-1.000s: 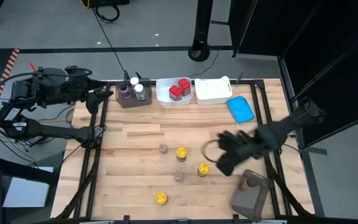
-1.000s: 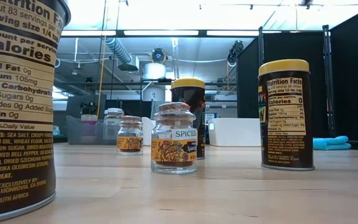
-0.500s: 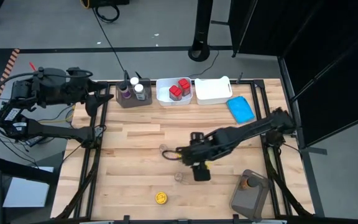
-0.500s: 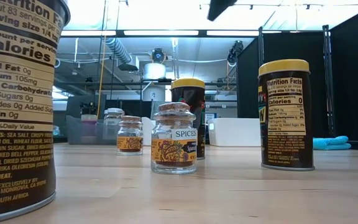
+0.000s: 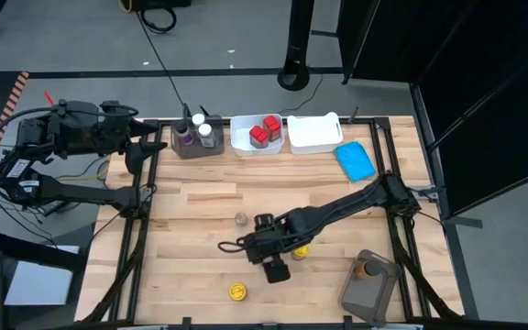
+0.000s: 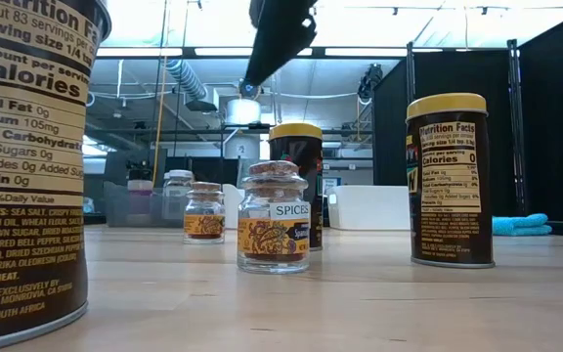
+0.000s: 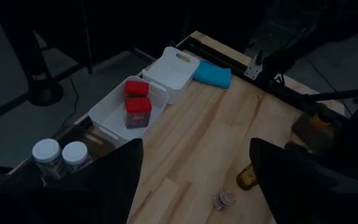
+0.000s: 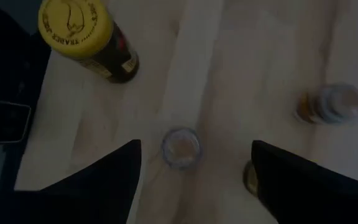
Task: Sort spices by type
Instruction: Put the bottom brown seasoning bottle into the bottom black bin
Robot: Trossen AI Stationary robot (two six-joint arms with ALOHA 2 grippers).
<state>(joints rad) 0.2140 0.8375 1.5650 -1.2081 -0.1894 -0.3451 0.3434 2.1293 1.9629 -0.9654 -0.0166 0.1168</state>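
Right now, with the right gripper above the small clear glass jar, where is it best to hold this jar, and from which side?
Probably from straight above. The clear glass jar stands upright, and the right gripper hovers open with one finger on each side. Closing on the round body just under the lid seems safest, since the jar is short and nothing touches it.

Two red square-capped jars (image 5: 263,130) sit in a white rectangular tub (image 5: 242,140), between a grey translucent bin (image 5: 182,149) (holding two white-capped jars (image 5: 202,129)) and another white tub (image 5: 313,135). The right gripper (image 5: 266,254) hangs over the mid-table clear glass jar (image 8: 181,147).
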